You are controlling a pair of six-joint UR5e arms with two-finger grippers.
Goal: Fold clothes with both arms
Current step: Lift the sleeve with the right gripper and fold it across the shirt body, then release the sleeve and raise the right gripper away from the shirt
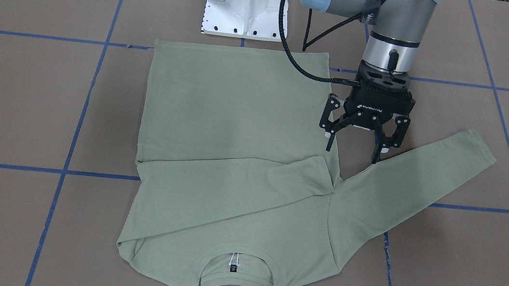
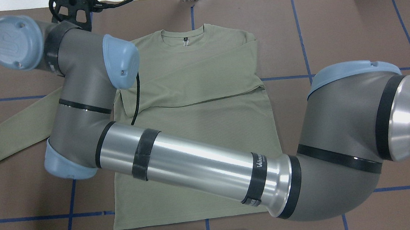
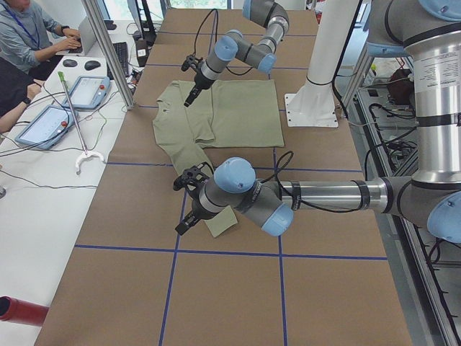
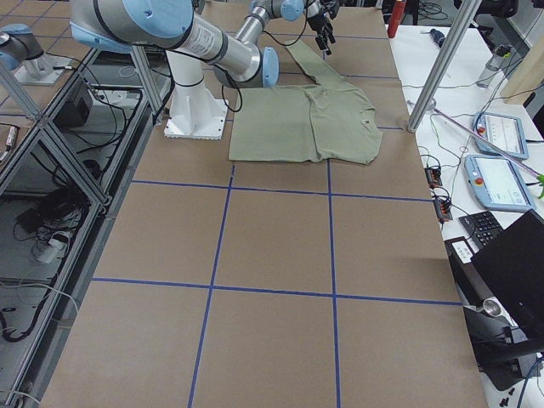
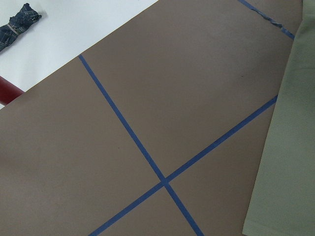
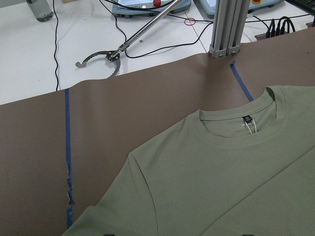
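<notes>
Writing: "ROBOTIQ" in white on the body of the right pincer (image 1: 351,154). "UR" embossed on a blue joint cap (image 2: 8,42). Print on the forearm band (image 2: 257,169) is illegible.
Shirt (image 1: 234,111): pale sage-green knit, flat on the brown worktop (image 1: 22,100). Collar toward the operators' side, hem just short of the white pedestal (image 1: 247,6). Small dark neck label (image 1: 232,268), mark unreadable. Sleeve on the robot's right is folded across the chest; the outstretched sleeve (image 1: 415,182) lies on the robot's left.
Right pincer: crossed over to the robot's left, released, spread wide, empty, above the gap between body and outstretched sleeve.
Left pincer (image 3: 184,222): near the cuff; released.
</notes>
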